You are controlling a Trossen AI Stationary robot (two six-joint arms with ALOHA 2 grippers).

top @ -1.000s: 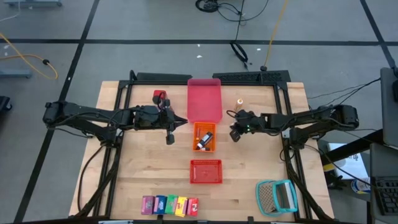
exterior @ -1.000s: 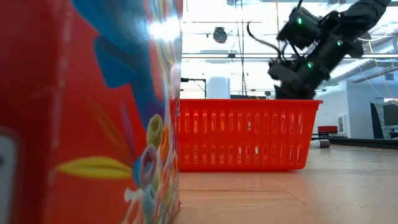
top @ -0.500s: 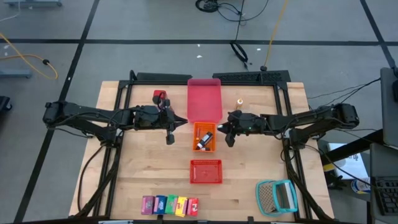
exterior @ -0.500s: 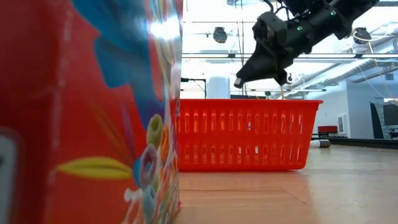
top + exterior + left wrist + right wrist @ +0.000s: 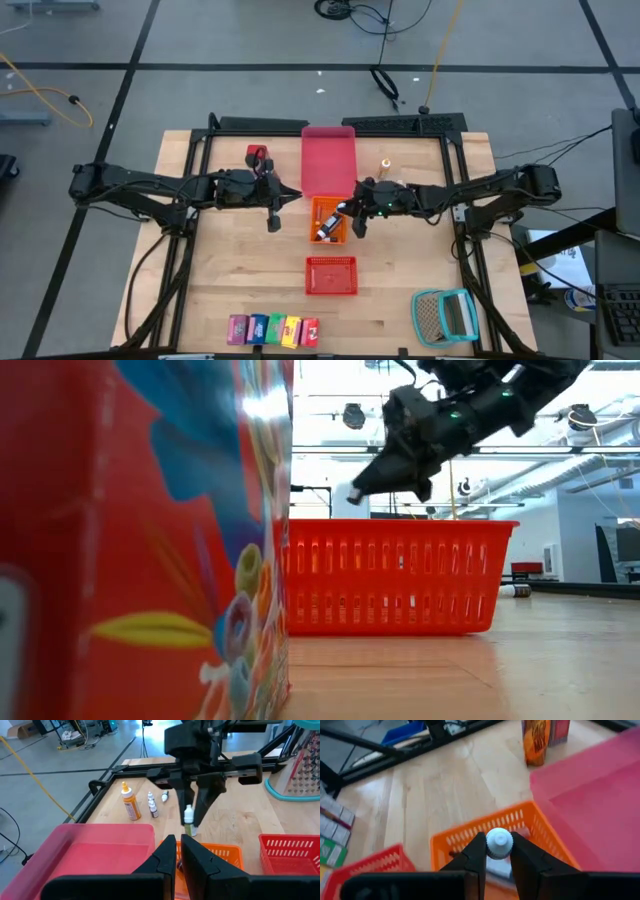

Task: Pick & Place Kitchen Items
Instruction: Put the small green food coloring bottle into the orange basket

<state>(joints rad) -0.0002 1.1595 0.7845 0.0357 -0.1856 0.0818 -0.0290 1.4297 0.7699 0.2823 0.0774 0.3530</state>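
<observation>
Wooden table (image 5: 230, 270), set on a grey taped floor; bright hall beyond. Right gripper (image 5: 352, 212) clamped on a white-capped bottle (image 5: 498, 843), held above the orange basket (image 5: 314, 208), long axis upright in the left wrist view. Left gripper (image 5: 291, 197) closed together, left of the basket.
</observation>
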